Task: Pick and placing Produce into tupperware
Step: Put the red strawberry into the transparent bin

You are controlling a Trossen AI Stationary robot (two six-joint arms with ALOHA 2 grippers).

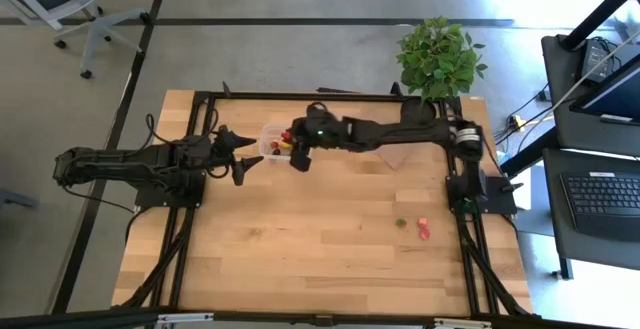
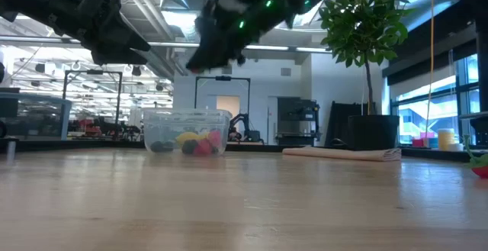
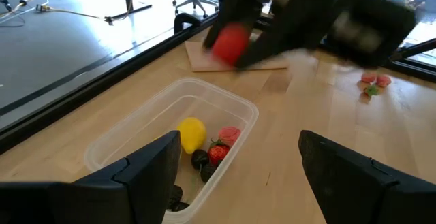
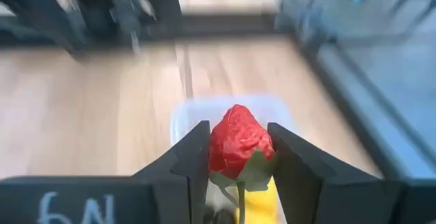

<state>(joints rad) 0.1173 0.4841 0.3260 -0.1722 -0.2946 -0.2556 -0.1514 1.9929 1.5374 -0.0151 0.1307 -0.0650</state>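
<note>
The right gripper squeezes a red strawberry between its two fingers. It hangs in the air over the tupperware, a small clear box near the back of the wooden table. Inside the box lie a yellow lemon piece, a red berry and some dark berries.

The left gripper waits just beside the box with its fingers spread wide, holding nothing.

Far off, near the right side of the table, a tiny green piece and a red piece sit close together. A flat brown board lies to the right of the box, by a leafy plant at the back edge. Most of the front of the table is bare wood. Behind the table is a big bright room.
</note>
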